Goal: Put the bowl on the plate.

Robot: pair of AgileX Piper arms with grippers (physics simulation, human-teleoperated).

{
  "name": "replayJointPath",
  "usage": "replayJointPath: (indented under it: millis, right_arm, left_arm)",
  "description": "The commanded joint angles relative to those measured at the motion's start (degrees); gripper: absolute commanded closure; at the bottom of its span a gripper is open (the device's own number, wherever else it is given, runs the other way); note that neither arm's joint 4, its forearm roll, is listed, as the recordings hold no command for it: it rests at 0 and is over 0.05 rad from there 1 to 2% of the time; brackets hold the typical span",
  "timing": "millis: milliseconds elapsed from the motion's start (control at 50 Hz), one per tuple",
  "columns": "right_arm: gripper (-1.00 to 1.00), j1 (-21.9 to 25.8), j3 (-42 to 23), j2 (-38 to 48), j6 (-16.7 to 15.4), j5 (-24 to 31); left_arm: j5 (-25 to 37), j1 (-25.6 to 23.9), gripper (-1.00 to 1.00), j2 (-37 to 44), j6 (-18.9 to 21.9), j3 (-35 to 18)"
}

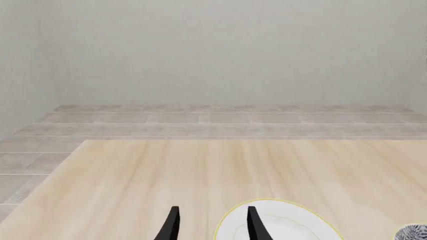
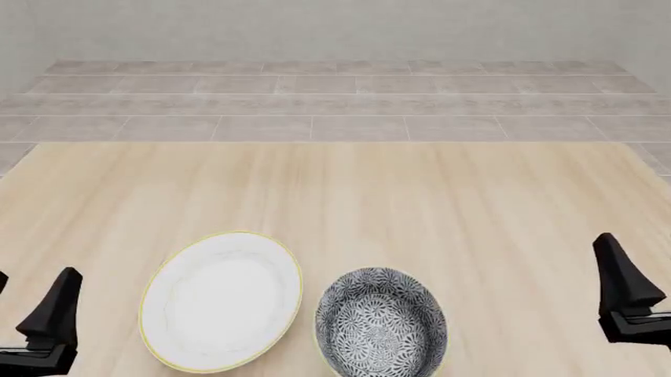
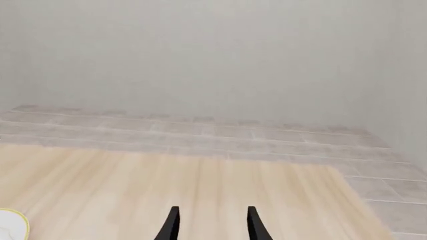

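Nearby, bowl [image 2: 382, 322] just beside plate [image 2: 222, 301] on wooden table [image 2: 419, 196].

The light is bright, soft and even in all three views, and no single source of it can be told. The desk [image 2: 419, 196] shows almost no cast shadows and no glare, even beside the plate [image 2: 221, 301] and the bowl [image 2: 381, 322]. Everything is sharp from near to far, with no blur and no bending at the edges.
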Motion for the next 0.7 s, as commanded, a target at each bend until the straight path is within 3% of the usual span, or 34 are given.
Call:
replayJointPath:
  millis: [20,40,80,180,340,700]
  right_arm:
    - [-1.0,0.84,-1.34,9.61,-2.49,-9.48]
    - [-1.0,0.73,-4.01,10.06,-2.32,-6.43]
    - [-1.0,0.39,-2.74,11.33,-1.01,-9.2]
    - [-1.0,1.74,-5.68,10.98,-1.86,-5.75]
    - [-1.0,2.74,-7.42,15.46,-0.39,-6.55]
    - [-1.0,4.56,-12.35,21.76,-1.37,-4.83]
  left_arm:
    - [0.03,-0.1,-1.0,-0.09,0.04,0.02]
    - [0.04,-0.13,-1.0,-0.1,0.07,0.02]
    - [0.04,-0.14,-1.0,-0.1,0.08,0.02]
    - [0.01,-0.16,-1.0,-0.11,0.12,0.01]
    - [-0.03,-0.06,-1.0,-0.13,0.12,0.0]
    - [-0.1,-0.06,-1.0,-0.09,0.25,0.04]
